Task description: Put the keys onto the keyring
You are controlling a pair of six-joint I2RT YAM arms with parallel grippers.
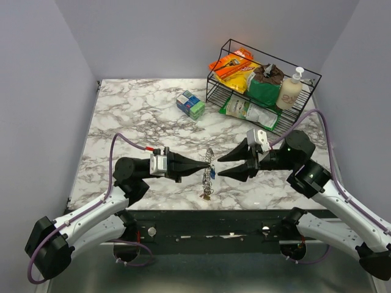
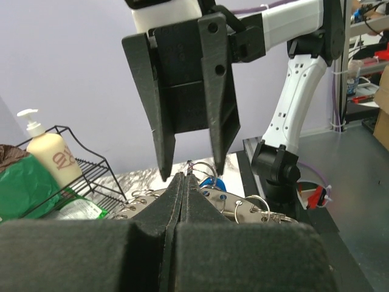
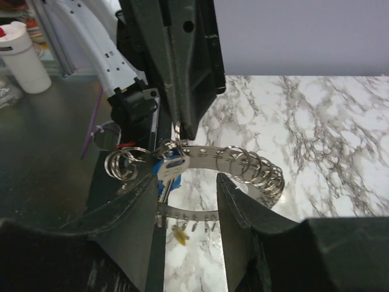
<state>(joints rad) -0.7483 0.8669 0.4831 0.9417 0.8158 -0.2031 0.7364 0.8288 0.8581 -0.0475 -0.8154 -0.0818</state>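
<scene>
While the top view is showing a silvery tangle in midair between the two grippers, the right wrist view is revealing the keyring (image 3: 209,156) — pinched by the left gripper (image 3: 179,132) — carrying a blue key (image 3: 169,168), the right gripper (image 3: 186,179) gaping around it.

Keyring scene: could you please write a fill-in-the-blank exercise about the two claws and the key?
The left claw is ___ on the keyring.
The right claw has its fingers ___.
The key hanging on the keyring has a ___ head.
Missing words: shut, open, blue.
</scene>
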